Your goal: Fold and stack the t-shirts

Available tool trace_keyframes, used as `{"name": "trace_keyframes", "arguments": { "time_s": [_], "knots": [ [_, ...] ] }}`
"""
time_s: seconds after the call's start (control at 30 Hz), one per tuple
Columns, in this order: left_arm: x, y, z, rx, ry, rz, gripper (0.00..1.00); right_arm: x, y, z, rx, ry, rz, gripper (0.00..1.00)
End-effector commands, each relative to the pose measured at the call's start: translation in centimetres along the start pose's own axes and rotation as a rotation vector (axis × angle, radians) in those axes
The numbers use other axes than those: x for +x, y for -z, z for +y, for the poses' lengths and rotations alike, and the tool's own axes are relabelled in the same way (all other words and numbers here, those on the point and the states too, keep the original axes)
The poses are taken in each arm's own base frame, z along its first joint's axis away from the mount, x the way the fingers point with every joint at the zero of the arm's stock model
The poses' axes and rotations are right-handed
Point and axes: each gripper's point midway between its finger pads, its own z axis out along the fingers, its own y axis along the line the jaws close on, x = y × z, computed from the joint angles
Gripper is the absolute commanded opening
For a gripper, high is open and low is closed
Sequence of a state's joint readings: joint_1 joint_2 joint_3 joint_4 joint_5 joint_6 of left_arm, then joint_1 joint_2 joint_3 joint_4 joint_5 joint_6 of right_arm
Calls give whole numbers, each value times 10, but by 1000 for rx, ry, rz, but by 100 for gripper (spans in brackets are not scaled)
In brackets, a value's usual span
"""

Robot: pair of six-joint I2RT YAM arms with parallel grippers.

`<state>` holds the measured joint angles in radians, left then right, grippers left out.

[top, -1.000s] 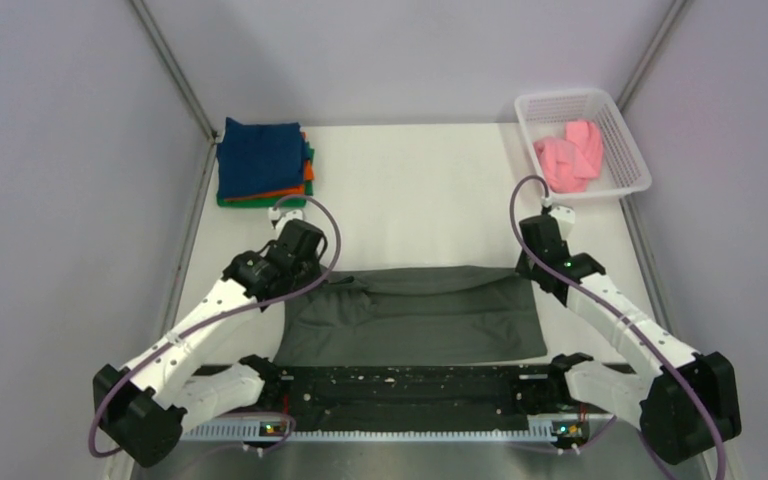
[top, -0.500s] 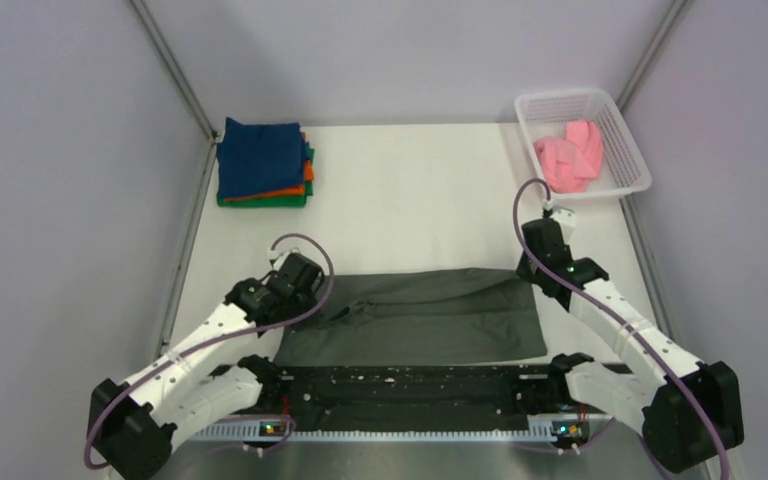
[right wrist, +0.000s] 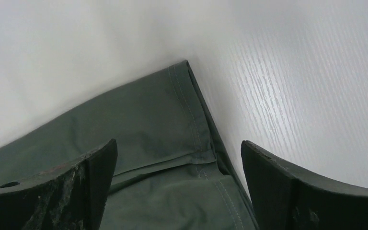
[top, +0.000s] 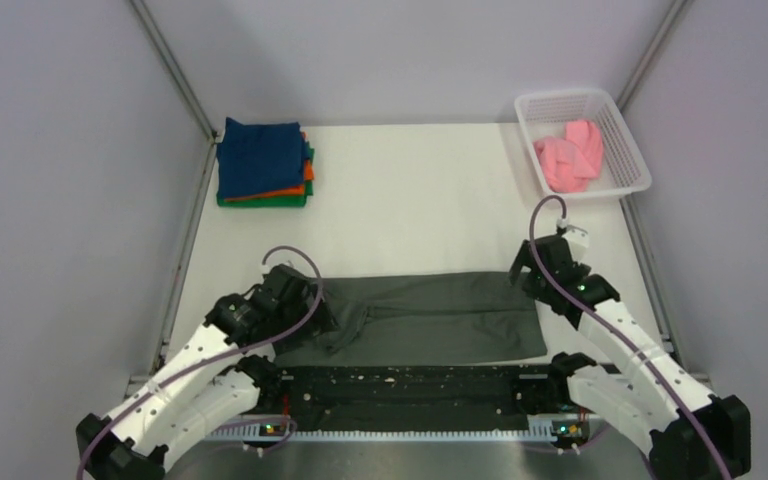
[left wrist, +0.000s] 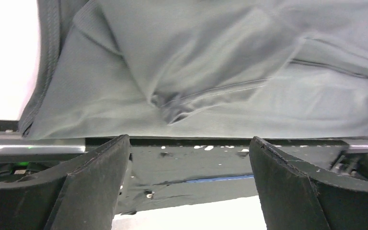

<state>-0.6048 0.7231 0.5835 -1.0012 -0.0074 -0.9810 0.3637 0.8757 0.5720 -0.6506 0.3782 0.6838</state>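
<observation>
A dark grey t-shirt (top: 430, 318) lies folded into a wide band across the near part of the table, with a bunched sleeve at its left end. My left gripper (top: 312, 312) hovers open over that left end; its wrist view shows the cloth (left wrist: 196, 72) beyond the spread fingers (left wrist: 96, 182), nothing between them. My right gripper (top: 526, 276) stands open over the shirt's far right corner (right wrist: 163, 120), apart from the cloth. Folded navy, orange and green t-shirts are stacked (top: 263, 160) at the far left. A pink t-shirt (top: 570, 155) lies in the basket.
A white mesh basket (top: 628, 150) stands at the far right corner. A black rail (top: 410, 385) runs along the near table edge between the arm bases. Grey walls close in on both sides.
Both grippers were shut on the shirt's far edge, drew it toward the near side, then opened and let go. The shirt now lies as a narrower band.
</observation>
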Motion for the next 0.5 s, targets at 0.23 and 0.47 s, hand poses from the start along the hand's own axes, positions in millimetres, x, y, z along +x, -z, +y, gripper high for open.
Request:
{"name": "trace_keyframes", "arguments": {
  "time_s": [0.23,0.47],
  "knots": [
    [-78,-12,-87,202,31,-243,99,0,25,114,-605,87,71,99],
    [-65,-54,-53,-6,42,-154,99,28,-12,119,-577,114,186,98]
  ]
}}
